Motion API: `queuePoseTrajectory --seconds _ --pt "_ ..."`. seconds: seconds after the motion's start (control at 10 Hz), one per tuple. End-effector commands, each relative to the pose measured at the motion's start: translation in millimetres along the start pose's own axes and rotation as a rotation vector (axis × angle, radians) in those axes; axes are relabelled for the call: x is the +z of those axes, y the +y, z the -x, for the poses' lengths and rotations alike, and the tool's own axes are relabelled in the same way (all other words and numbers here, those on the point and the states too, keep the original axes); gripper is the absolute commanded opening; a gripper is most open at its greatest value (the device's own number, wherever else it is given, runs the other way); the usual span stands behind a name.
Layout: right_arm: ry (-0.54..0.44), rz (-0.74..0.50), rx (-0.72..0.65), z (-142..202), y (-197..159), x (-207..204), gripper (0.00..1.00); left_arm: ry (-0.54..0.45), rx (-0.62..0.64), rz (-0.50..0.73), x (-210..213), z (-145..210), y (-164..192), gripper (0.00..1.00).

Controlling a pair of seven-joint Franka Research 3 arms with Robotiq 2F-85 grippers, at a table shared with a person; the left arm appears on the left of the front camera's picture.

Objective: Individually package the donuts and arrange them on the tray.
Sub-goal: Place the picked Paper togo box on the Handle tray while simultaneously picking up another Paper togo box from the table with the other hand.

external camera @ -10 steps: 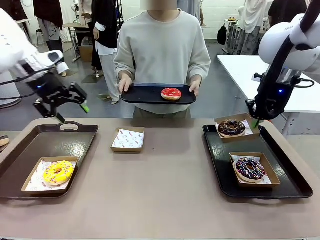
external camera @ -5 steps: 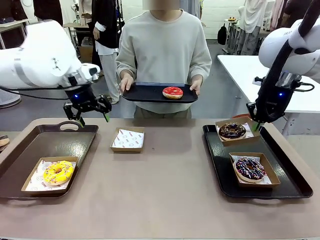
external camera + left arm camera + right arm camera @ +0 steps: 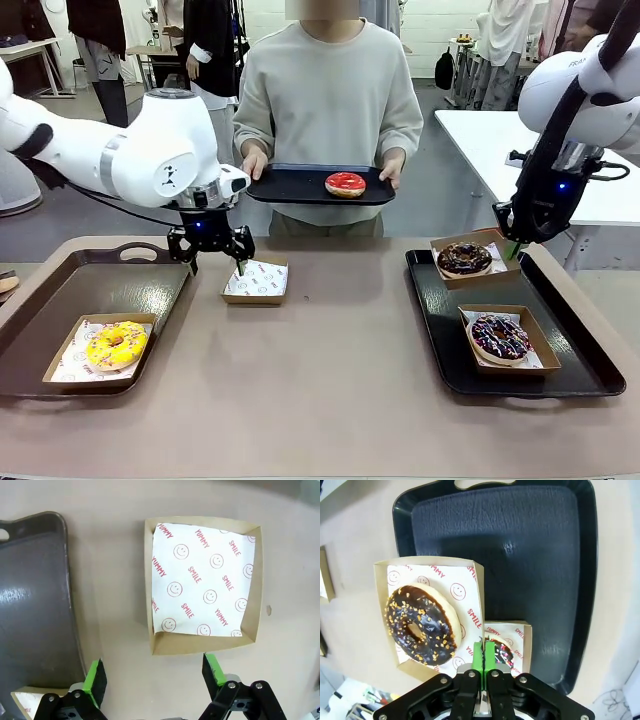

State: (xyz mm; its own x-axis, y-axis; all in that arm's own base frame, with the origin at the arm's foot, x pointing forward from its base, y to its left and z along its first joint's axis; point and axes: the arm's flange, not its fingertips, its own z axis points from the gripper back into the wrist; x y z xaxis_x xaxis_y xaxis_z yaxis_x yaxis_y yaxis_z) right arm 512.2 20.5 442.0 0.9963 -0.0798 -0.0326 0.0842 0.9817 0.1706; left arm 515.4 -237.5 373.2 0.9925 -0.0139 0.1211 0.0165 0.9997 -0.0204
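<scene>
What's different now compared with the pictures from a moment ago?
The left end effector, open, swung from the far left toward the middle and now hovers just beside the empty paper-lined box. Nothing was grasped or released. The right end effector stayed shut beside the chocolate donut's box; the donuts and the person's tray kept their places.

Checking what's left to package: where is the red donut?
Front view: the red donut sits unboxed on the black tray the person holds at the far side, beyond the empty box.

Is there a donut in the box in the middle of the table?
No, the box in the middle holds just white smiley paper, with nothing on it.
</scene>
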Motion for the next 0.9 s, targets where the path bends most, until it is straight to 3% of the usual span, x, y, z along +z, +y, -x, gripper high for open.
queuePoseTrajectory --seconds 0.0,0.2,0.3,0.8 --pt "0.005 0.001 0.003 1.4 1.2 0.5 0.01 -0.037 0.008 -0.035 -6.5 -13.4 -9.8 1.0" --pt "0.005 0.001 0.003 1.4 1.2 0.5 0.01 -0.056 -0.046 -0.007 -7.4 -6.1 -6.1 1.0" --pt "0.005 0.001 0.003 1.4 1.2 0.5 0.01 -0.007 -0.022 -0.009 -8.7 -6.4 -6.3 1.0" --pt "0.005 0.001 0.003 1.4 1.2 0.5 0.01 -0.007 -0.022 -0.009 -8.7 -6.4 -6.3 1.0"
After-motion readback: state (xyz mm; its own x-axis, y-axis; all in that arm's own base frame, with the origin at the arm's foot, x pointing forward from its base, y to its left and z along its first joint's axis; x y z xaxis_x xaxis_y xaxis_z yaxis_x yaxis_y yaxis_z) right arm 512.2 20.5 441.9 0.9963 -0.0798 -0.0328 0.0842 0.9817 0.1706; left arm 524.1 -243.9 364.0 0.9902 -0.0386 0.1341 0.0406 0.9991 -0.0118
